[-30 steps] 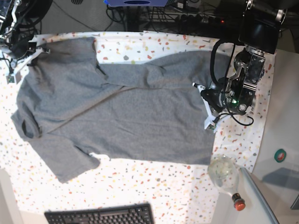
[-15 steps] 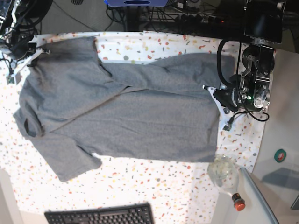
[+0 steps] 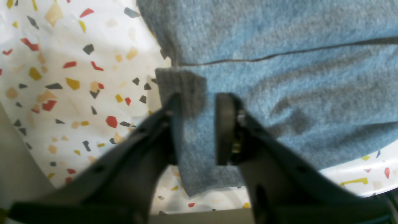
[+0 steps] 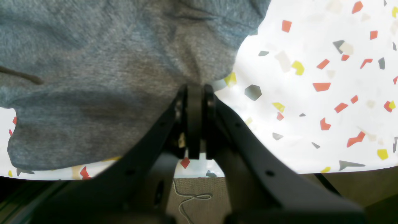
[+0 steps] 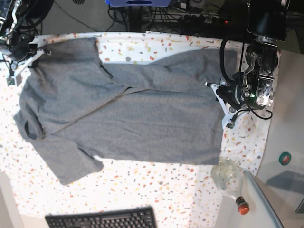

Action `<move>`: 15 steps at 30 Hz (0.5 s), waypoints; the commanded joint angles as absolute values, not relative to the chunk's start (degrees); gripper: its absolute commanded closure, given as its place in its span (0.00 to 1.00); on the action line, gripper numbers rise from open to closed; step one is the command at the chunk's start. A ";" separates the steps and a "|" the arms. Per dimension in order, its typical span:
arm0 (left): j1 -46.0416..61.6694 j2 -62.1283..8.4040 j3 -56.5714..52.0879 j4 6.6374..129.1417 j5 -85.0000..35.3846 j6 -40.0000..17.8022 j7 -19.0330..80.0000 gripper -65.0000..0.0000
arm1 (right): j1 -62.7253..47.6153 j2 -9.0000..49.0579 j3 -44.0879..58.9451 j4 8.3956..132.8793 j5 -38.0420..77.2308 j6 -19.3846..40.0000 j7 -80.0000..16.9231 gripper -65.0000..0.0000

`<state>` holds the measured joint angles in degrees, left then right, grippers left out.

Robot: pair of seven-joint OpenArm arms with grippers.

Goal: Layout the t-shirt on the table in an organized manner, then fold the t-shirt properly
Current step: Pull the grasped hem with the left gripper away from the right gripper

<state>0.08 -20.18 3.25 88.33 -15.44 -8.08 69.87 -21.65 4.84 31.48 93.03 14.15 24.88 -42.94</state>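
Observation:
The grey t-shirt (image 5: pixel 123 114) lies spread across the flecked table (image 5: pixel 142 185), collar end at the left and hem at the right. At that hem, my left gripper (image 5: pixel 221 102) stands open. In the left wrist view its fingertips (image 3: pixel 196 102) are parted, with the hem edge (image 3: pixel 182 87) lying loose between them. At the far left corner, my right gripper (image 5: pixel 31 52) is shut on a pinch of the t-shirt (image 4: pixel 124 71). In the right wrist view its fingertips (image 4: pixel 195 91) are pressed together on the cloth near the table's edge.
A clear bottle (image 5: pixel 230 177) with a red cap lies at the table's near right corner. A black keyboard (image 5: pixel 102 219) sits at the front edge. A plain grey surface (image 5: pixel 287 142) borders the right side, and cables (image 5: pixel 156 14) run behind the table.
My left gripper moved right, drawing the hem out toward the table's right side, and its jaws have now parted off the cloth. The right gripper has not moved.

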 commanded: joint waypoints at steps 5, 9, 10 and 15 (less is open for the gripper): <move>-1.10 -20.79 2.95 86.11 -15.43 -7.87 69.41 0.85 | -21.76 5.41 31.69 94.11 14.46 24.75 -42.07 1.00; -0.84 -20.79 2.33 86.81 -15.43 -7.87 69.41 0.85 | -21.85 5.41 31.69 94.11 14.46 24.75 -42.07 1.00; -0.84 -20.88 2.33 86.81 -15.43 -7.87 69.41 0.85 | -21.85 5.41 31.69 94.11 14.46 24.75 -42.07 1.00; -1.01 -21.14 2.24 88.04 -15.43 -7.87 69.41 0.84 | -21.85 5.41 31.69 94.11 14.46 24.75 -42.07 1.00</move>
